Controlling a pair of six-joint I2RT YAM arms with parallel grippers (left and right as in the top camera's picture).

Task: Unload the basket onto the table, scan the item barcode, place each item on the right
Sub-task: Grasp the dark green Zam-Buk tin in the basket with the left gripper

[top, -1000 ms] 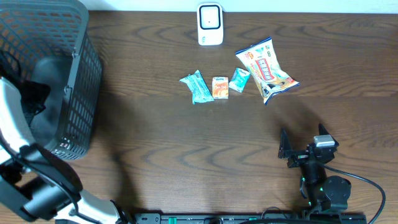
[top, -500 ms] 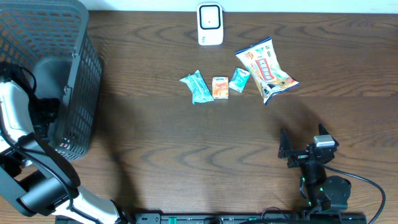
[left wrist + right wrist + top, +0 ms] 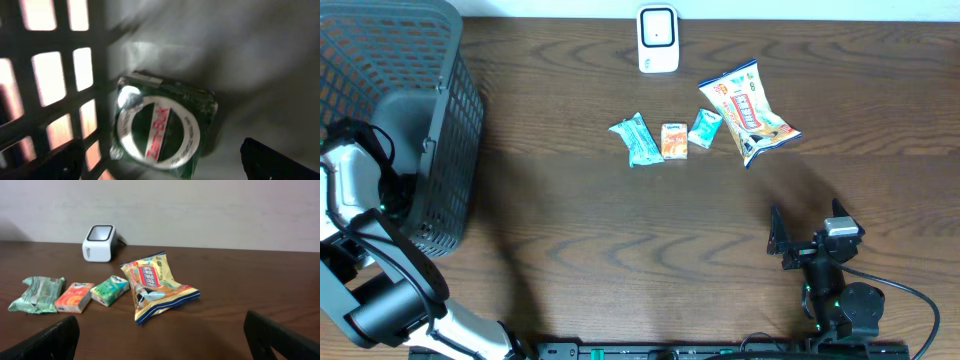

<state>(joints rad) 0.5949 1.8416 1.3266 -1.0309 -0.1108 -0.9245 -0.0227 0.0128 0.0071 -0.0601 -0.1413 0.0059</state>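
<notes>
Well apart stand the jaws of the left gripper [image 3: 170,164], holding nothing. Just beyond its fingertips a green pack [image 3: 162,127] with a round white label lies on the floor of the basket [image 3: 450,110], close against the mesh wall. The basket sits at the table's [image 3: 620,240] left end. The right gripper [image 3: 808,228] is also spread wide and empty, well above the near right of the table. Facing it, well apart from it, lie a chip bag [image 3: 155,287], a small green packet [image 3: 110,290], an orange packet [image 3: 74,297] and a pale green wrapper [image 3: 36,295]. Behind them, at the far edge, stands the white scanner [image 3: 658,38].
</notes>
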